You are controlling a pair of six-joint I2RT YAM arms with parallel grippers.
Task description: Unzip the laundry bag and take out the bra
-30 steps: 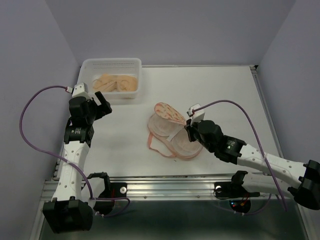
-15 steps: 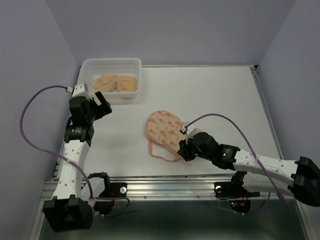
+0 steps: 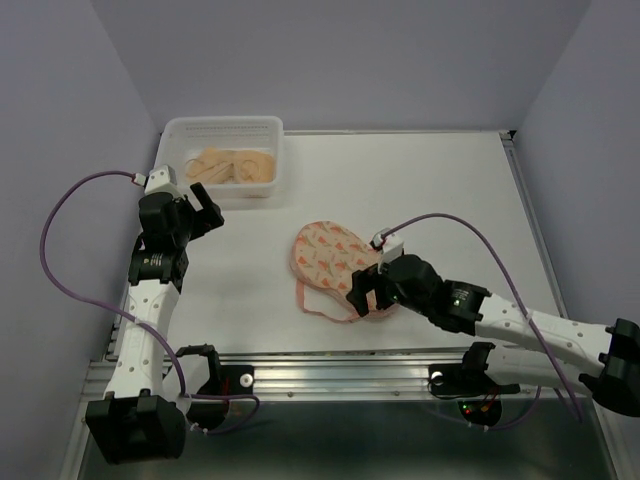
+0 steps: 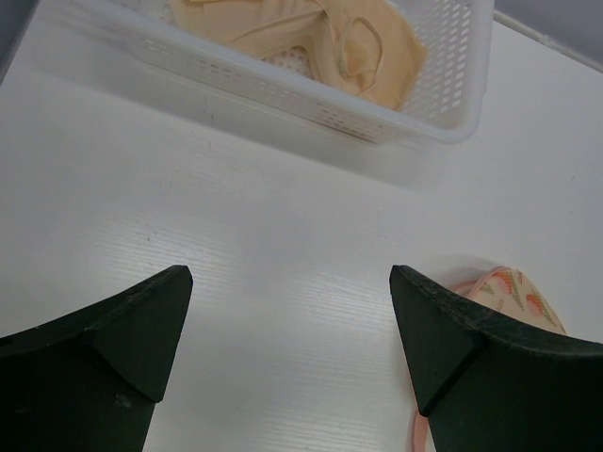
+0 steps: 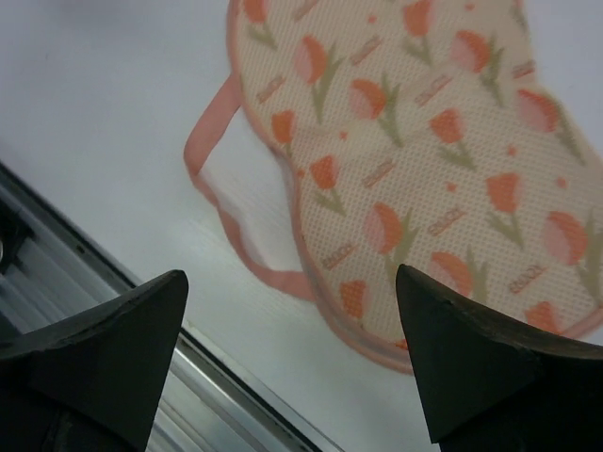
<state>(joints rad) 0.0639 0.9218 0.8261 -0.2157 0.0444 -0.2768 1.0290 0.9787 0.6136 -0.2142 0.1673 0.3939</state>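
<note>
The laundry bag (image 3: 332,256) lies flat and closed on the table, peach-pink with an orange tulip print (image 5: 424,141). Its pink strap loop (image 5: 217,188) curls toward the near edge. My right gripper (image 3: 363,292) hovers open over the bag's near lobe, nothing between its fingers (image 5: 292,282). The beige bra (image 3: 232,166) rests inside the white basket (image 3: 175,133), also seen in the left wrist view (image 4: 311,38). My left gripper (image 3: 210,212) stands open above bare table (image 4: 292,282), just in front of the basket and left of the bag (image 4: 509,287).
The white perforated basket (image 4: 443,104) sits at the table's back left. A metal rail (image 5: 188,377) runs along the near edge, close under my right gripper. Purple walls close in the left, back and right sides.
My right gripper held the bag's top flap raised a second ago; it has let go and opened. The flap dropped flat, and the gripper moved toward the near edge. The left arm stayed still.
</note>
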